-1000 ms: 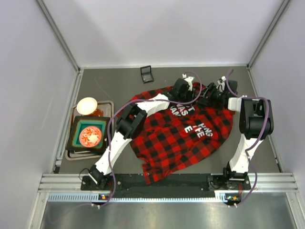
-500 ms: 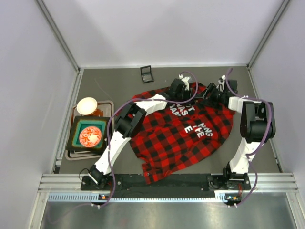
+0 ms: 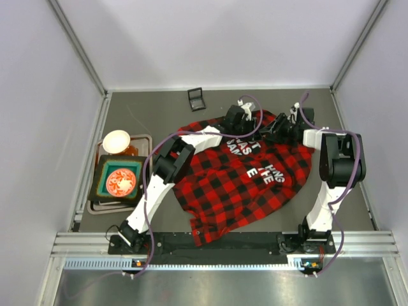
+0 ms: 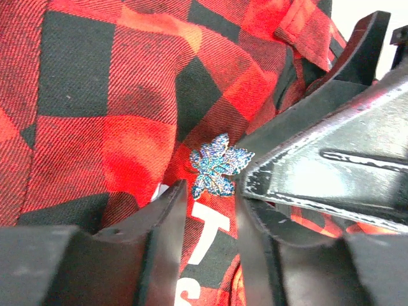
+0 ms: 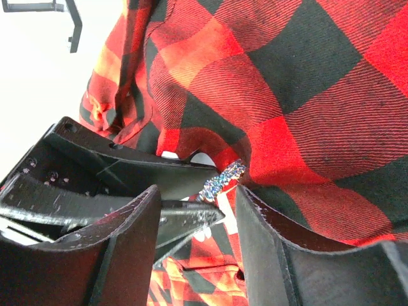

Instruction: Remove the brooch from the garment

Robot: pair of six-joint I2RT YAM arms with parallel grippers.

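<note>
The garment [image 3: 242,185] is a red-and-black plaid shirt with white lettering, spread over the table's middle. The brooch [image 4: 220,171] is a small sparkly blue-white leaf-like pin on the shirt, just above a printed letter. My left gripper [image 4: 210,191] is open with a jaw on each side of the brooch's lower edge. My right gripper [image 5: 194,201] is open too, and the brooch [image 5: 222,182] shows edge-on between its jaws, beside one finger of the left gripper [image 5: 159,175]. In the top view both grippers, left [image 3: 250,129] and right [image 3: 269,132], meet at the shirt's far edge; the brooch is hidden there.
A small black square box [image 3: 197,99] lies on the table beyond the shirt. A tray [image 3: 92,205] at the left holds a white bowl [image 3: 116,141] and a green dish [image 3: 118,180]. Grey walls close in the table's sides and back.
Both grippers have shifted slightly toward the far left over the shirt's far edge. The shirt itself lies as before.
</note>
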